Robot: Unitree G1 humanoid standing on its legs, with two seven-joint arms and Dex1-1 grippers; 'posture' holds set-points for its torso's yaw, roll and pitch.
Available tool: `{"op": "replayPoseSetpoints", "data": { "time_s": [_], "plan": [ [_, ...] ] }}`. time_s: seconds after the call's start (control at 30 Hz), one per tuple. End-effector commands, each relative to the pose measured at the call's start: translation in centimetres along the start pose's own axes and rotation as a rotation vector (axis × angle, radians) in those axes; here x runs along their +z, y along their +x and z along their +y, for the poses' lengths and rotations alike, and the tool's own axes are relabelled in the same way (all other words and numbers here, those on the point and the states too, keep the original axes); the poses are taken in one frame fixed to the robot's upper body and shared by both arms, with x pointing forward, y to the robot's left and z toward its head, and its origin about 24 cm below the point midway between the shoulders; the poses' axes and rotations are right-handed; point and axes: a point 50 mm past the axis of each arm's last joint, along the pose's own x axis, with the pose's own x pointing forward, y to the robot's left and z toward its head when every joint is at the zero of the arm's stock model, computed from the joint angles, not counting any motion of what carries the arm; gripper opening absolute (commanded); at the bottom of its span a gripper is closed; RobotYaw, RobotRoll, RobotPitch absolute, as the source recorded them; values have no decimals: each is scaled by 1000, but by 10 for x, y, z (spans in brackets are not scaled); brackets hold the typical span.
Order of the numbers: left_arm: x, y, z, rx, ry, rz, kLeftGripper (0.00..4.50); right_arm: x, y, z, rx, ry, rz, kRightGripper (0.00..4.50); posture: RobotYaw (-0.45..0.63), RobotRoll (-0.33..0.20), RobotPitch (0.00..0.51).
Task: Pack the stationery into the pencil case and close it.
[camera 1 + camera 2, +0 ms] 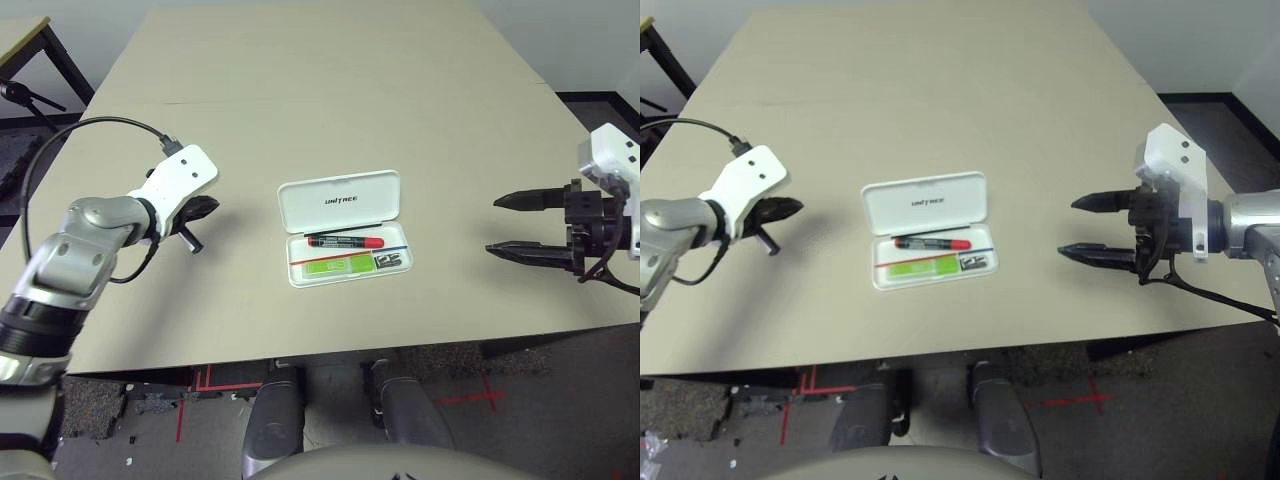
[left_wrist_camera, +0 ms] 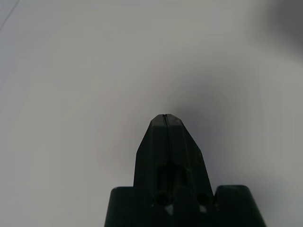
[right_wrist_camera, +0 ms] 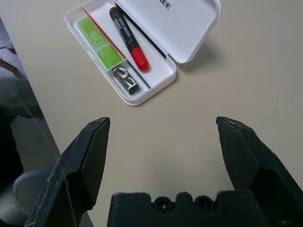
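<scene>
The pencil case (image 1: 340, 225) is a flat white plastic box with rounded corners, and it lies open in the middle of the smooth beige counter (image 1: 330, 90). Its lid is folded back to the far side and carries black lettering. Inside the tray lie a red marker (image 1: 346, 241) with a black end, a flat lime-green block (image 1: 335, 264) nearer to the robot, and a small silver-and-black piece (image 1: 392, 262) just to the right of the block. A thin red-and-blue line crosses the tray.

The left gripper (image 1: 200, 212) is well to the left of the case, above the bare counter, its black fingers pressed together and holding nothing. The right gripper (image 1: 1085, 228) is well to the right of the case, pointing toward it, with its two pointed fingers spread wide and empty.
</scene>
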Motion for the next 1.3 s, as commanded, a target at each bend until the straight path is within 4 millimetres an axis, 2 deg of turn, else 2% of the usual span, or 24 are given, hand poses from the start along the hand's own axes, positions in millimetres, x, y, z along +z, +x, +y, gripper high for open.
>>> {"op": "replayPoseSetpoints", "data": {
  "time_s": [0.03,0.23,0.4,0.8,1.03,1.3],
  "plan": [
    [5,11,0,15,-65,-36,36,0,0,3,12,-6,16,4500,-87,0,132],
    [22,25,-15,-46,-149,-123,36,1,0,3,13,-10,26,4500,-91,0,131],
    [31,27,-29,-124,-185,-161,36,2,1,3,18,-24,41,4500,-97,0,130],
    [41,19,-54,-262,-196,-204,36,6,3,1,25,-41,44,4500,-92,0,130],
    [37,0,-78,-435,-90,-181,36,6,4,0,28,-47,49,4500,-89,0,129],
    [37,-8,-91,-521,-9,-183,36,5,7,-1,36,-54,59,4500,-80,0,132]
  ]
}}
